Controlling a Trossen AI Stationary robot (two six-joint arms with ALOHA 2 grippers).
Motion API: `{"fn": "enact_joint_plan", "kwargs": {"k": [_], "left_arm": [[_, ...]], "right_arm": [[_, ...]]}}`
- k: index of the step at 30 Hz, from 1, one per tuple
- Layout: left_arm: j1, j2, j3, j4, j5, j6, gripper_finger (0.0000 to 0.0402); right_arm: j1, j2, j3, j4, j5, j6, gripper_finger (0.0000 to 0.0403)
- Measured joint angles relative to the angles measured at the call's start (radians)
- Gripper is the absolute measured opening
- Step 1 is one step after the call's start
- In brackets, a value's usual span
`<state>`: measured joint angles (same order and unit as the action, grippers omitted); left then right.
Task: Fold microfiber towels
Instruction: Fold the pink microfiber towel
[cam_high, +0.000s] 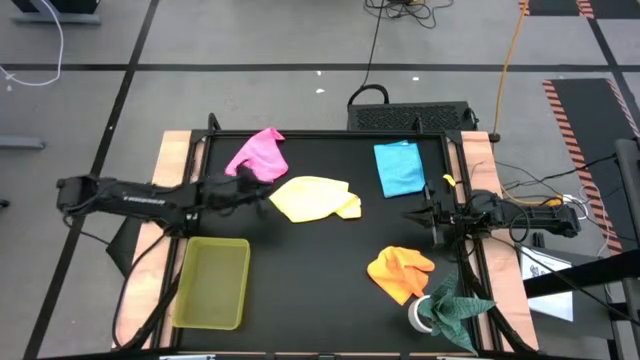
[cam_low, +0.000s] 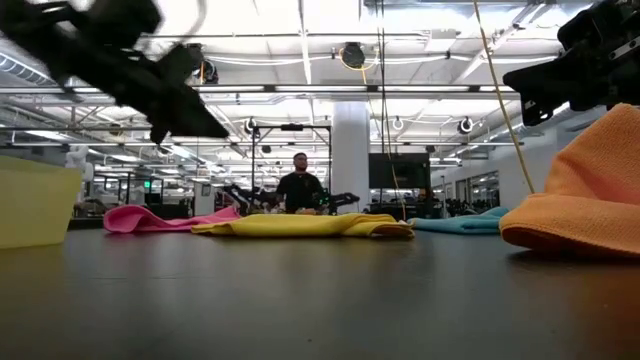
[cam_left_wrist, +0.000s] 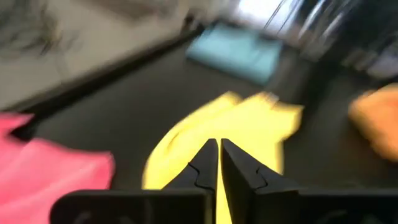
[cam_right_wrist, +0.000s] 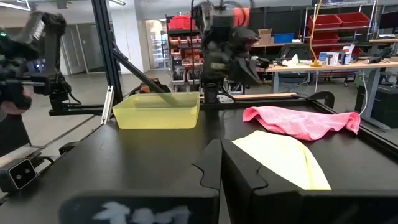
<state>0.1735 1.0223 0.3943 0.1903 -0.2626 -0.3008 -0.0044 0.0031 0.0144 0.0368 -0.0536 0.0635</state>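
**Left arm raised over the desk, four towels spread**

The left arm is stretched across the desk (cam_high: 320, 280). Its left gripper (cam_high: 262, 194), fingers nearly together and holding nothing, is raised just beside the yellow towel (cam_high: 315, 198), with the pink towel (cam_high: 258, 155) close behind. The blue towel (cam_high: 399, 167) and orange towel (cam_high: 400, 272) lie nearer the right gripper (cam_high: 412, 215), seen closed and empty.

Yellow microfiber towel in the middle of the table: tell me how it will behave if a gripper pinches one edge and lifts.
The crumpled yellow microfiber towel lies in soft, uneven folds, so it will probably droop limply rather than hold shape. It lies thin and low on the black tabletop, so it is likely light. Its loose layers may unfold or drag when lifted.
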Motion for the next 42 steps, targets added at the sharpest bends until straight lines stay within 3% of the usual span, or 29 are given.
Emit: {"fn": "enact_joint_plan", "kwargs": {"k": [3,6,10,15,22,33,37,39,42], "left_arm": [[0.063,0.131,0.162,-0.231,0.009,-0.022,0.0059],[0.134,0.264,0.278,-0.353,0.043,-0.042,0.0105],[0.227,0.418,0.365,-0.370,0.146,-0.055,0.0160],[0.307,0.553,0.426,-0.364,0.152,-0.088,0.0189],[0.331,0.647,0.446,-0.366,0.134,-0.101,0.0155],[0.331,0.671,0.446,-0.359,-0.009,-0.026,0.0045],[0.332,0.671,0.446,-0.345,0.011,-0.003,0.0007],[0.331,0.671,0.446,-0.342,0.066,0.000,0.0009],[0.331,0.671,0.446,-0.342,0.138,-0.020,0.0043]], "right_arm": [[0.000,0.000,0.000,0.000,0.000,0.000,0.0000],[0.000,0.000,0.000,0.000,0.000,0.000,0.0000],[0.000,0.000,0.000,0.000,0.000,0.000,0.0000],[0.000,0.000,0.000,0.000,0.000,0.000,0.0000],[0.000,0.000,0.000,0.000,0.000,0.000,0.0000],[0.000,0.000,0.000,0.000,0.000,0.000,0.0000],[0.000,0.000,0.000,0.000,0.000,0.000,0.0000],[0.000,0.000,0.000,0.000,0.000,0.000,0.0000],[0.000,0.000,0.000,0.000,0.000,0.000,0.0000]]}}
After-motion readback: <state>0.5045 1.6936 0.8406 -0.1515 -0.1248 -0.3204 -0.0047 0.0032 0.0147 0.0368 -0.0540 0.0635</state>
